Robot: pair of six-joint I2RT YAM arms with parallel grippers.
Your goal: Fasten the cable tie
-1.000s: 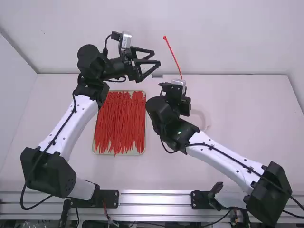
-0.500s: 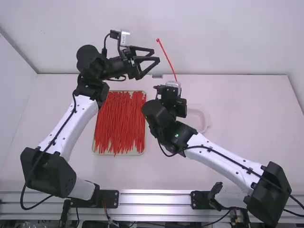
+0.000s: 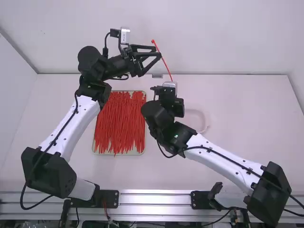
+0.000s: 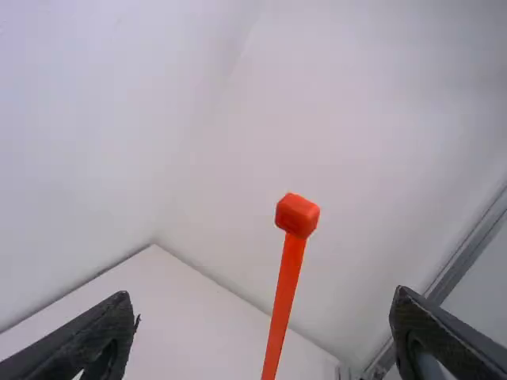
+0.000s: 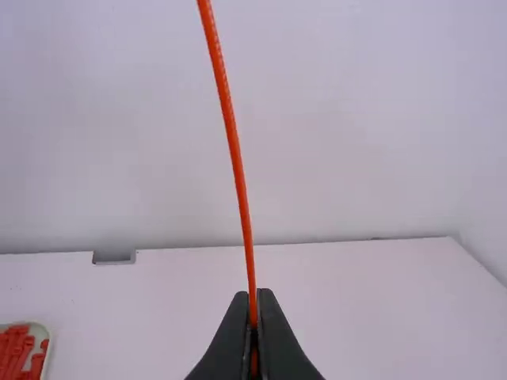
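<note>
High view: your right gripper (image 3: 168, 83) is raised above the table (image 3: 247, 109), just past the tray (image 3: 118, 154). It is clenched on the lower end of one red cable tie (image 3: 164, 61). On your right wrist view the two fingers (image 5: 269, 332) are pressed together with the strap rising straight out from between them. The tie stands up and leans towards your left arm, its square head at the top. Your left gripper (image 3: 156, 64) is up at that height, released and spread wide. On your left wrist view the head sits between the fingers (image 4: 95, 340), touching neither. The tray below holds a heap of spare red ties (image 3: 118, 121).
</note>
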